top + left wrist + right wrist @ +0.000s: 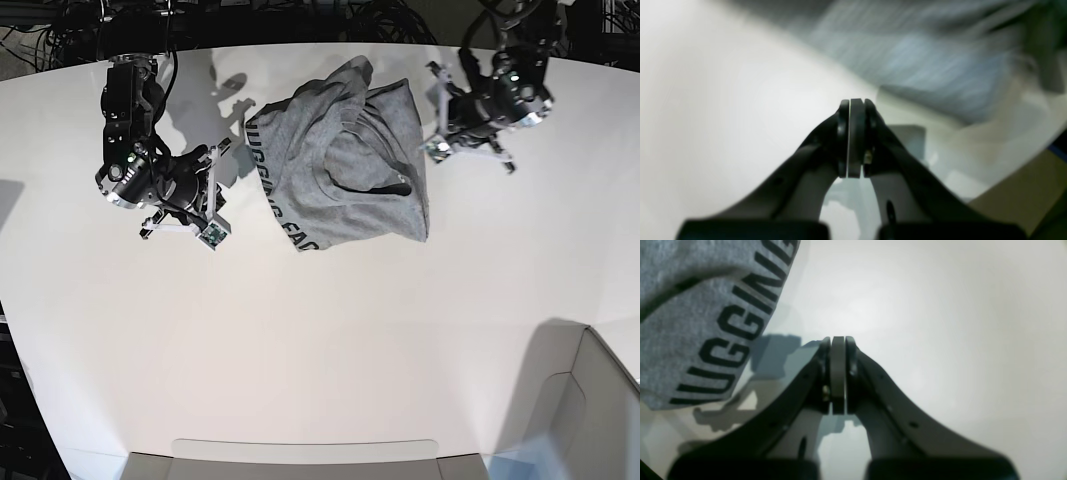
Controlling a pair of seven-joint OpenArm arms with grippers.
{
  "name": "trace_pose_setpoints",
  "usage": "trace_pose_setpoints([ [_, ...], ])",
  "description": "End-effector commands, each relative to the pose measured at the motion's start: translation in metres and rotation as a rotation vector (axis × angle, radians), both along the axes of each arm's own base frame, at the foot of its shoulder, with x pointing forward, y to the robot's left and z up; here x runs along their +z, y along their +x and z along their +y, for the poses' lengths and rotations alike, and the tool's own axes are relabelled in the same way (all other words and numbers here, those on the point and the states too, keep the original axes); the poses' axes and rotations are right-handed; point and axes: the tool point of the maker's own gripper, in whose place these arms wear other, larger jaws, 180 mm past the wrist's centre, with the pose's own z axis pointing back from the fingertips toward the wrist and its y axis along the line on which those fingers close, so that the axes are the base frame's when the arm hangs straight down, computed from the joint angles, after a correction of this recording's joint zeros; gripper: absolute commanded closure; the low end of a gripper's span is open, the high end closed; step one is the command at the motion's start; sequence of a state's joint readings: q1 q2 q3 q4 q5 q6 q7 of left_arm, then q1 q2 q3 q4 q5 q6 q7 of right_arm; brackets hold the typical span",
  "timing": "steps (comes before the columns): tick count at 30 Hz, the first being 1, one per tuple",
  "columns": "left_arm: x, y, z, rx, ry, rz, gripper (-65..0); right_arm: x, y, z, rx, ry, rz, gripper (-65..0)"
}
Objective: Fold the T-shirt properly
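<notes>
Two grippers are seen clenched on nothing: the left gripper (855,138) and right gripper (838,375). Between them, the crumpled T-shirt (345,165) is spread on the white table (300,340), untouched by either.

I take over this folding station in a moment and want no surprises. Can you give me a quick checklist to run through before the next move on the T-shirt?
1. T-shirt flat and spread for folding: not ok, it lies bunched, with lettering showing along one folded-over edge.
2. Left end effector empty: ok, jaws shut with nothing between them.
3. Right end effector empty: ok, jaws shut, beside the lettered edge, not on it.
4. Both end effectors ready to grasp: not ok, both are shut and would need opening first.
5. Cloth fully on the table: ok, the whole shirt lies on it, though close to the back edge.
6. Left wrist view usable: not ok, the cloth there is badly blurred.
</notes>
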State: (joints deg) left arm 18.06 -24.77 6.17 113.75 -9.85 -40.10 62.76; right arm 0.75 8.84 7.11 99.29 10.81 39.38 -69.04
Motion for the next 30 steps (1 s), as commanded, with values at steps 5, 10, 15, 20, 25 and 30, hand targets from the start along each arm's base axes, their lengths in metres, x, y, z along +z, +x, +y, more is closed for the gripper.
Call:
trace_pose_setpoints([
  [5,0.014,0.004,-0.011,0.007,-0.061,-0.059,0.0,0.013,0.009,0.007,0.022,0.026,-0.047,0.0],
  [10,0.029,0.026,-0.083,-0.048,-0.234,-0.127,0.0,0.014,0.010,0.006,0.018,0.027,-0.051,0.0],
  [15,0.055,0.044,-0.140,-0.090,-0.372,-0.187,0.0,0.012,0.009,0.004,0.015,0.020,-0.047,0.0],
  [20,0.047,0.038,-0.166,-0.160,-0.347,-0.149,0.0,0.008,0.004,0.001,0.015,0.012,-0.033,0.0],
  [25,0.001,0.014,-0.157,-0.243,-0.083,-0.077,0.0,0.007,0.004,0.000,0.013,0.009,-0.032,0.0],
  [30,0.000,-0.002,-0.122,-0.257,0.096,-0.122,0.0,0.008,0.005,0.001,0.013,0.011,-0.035,0.0],
])
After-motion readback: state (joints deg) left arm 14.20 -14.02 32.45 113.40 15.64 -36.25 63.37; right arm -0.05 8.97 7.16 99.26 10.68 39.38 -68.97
